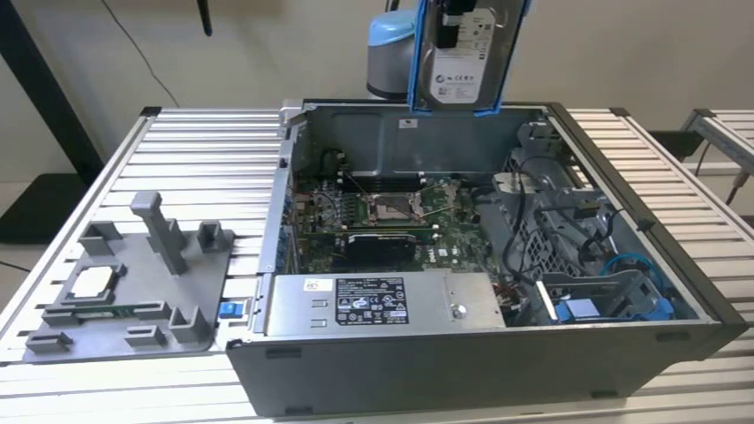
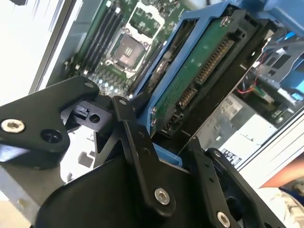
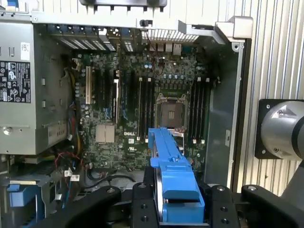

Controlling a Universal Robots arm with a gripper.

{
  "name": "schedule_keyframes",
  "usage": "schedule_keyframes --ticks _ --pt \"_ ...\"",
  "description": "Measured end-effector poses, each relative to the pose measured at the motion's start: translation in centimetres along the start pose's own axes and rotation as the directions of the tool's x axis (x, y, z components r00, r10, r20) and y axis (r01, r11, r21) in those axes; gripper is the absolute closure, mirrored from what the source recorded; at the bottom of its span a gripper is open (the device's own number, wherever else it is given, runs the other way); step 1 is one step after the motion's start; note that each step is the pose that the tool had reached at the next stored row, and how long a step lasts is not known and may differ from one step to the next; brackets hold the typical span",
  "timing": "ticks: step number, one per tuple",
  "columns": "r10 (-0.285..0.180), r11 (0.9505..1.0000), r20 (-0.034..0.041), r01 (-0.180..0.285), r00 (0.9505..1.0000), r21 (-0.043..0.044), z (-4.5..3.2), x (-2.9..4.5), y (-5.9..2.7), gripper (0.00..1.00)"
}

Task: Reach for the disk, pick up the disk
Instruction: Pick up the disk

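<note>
In both wrist views the gripper (image 3: 178, 209) has its black fingers (image 2: 137, 137) clamped on the disk (image 3: 173, 175), pinching its blue bracket on both sides. In the exterior view the disk (image 1: 457, 62) hangs upright at about twelve o'clock, raised above the rear wall of the open computer case (image 1: 471, 256). Below lies the motherboard (image 3: 142, 109); a grey fixture tray (image 1: 130, 283) sits at nine o'clock on the slatted table (image 1: 200, 150)
</note>
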State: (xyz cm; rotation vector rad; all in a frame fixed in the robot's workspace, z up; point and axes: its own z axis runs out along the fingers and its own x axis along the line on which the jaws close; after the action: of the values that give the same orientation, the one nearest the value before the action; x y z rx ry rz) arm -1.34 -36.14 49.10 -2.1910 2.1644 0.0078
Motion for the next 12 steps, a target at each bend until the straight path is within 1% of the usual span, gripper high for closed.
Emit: schedule_keyframes --ticks 12 --pt "0.000 1.0000 0.0000 0.000 1.0000 0.0000 0.22 0.07 -5.42 1.00"
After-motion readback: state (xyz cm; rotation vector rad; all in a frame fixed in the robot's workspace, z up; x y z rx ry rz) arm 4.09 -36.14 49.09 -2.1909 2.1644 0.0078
